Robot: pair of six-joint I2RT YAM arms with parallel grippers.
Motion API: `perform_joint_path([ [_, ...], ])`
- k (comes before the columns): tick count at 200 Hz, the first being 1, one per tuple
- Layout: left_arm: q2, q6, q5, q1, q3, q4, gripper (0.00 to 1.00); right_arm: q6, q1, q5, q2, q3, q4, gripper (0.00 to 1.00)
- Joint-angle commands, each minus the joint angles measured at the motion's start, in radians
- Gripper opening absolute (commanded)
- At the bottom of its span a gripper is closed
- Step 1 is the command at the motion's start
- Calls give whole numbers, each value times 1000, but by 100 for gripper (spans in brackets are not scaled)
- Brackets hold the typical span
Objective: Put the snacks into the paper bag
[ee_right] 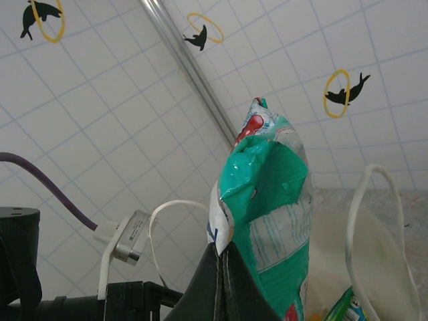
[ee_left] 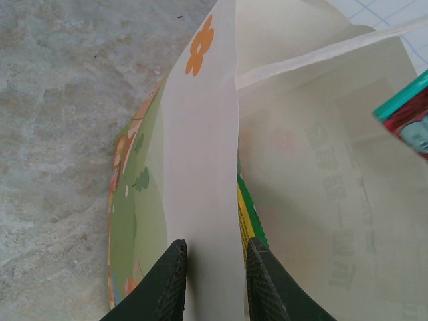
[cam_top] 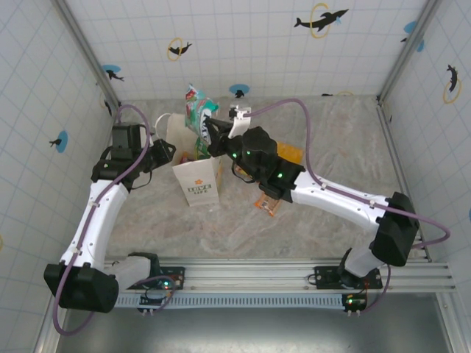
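The white paper bag (cam_top: 197, 182) stands mid-table with an orange emblem on its front. My left gripper (cam_top: 168, 151) holds the bag's upper wall (ee_left: 200, 167), one finger on each side (ee_left: 212, 271). A yellow-green packet (ee_left: 249, 217) lies inside the bag, and the bag's own pale green printed side shows left of that wall. My right gripper (cam_top: 211, 131) is above the bag's open mouth, shut (ee_right: 222, 246) on the white corner of a teal-green snack packet (ee_right: 271, 194) (cam_top: 197, 110) that stands up from the fingertips. Two orange packets (cam_top: 268, 203) (cam_top: 291, 153) lie on the table by the right arm.
The bag's white loop handles (ee_right: 374, 221) curve up beside the held packet. White tiled walls with dolphin stickers (cam_top: 321, 20) close in the marble tabletop (cam_top: 346, 140). A metal corner post (ee_right: 194, 73) rises behind the bag. The right arm (cam_top: 324, 195) stretches across the middle.
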Motion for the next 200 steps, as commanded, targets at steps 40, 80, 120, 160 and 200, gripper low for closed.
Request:
perform_joint_path([
  [40,-5,10,-10,3,7,25,27,22,16,0,37,42,3,16],
  [80,0,15,-13,3,16,18,27,11,13,-38,67,123,-104,36],
  [120,0,19,-20,3,20,9,27,-19,7,-42,10,94,-123,40],
  [160,-2,21,-32,4,10,9,27,-20,-22,-26,-119,-56,-203,43],
  [200,-2,16,-32,3,4,12,27,104,-126,-68,-262,-284,-315,46],
])
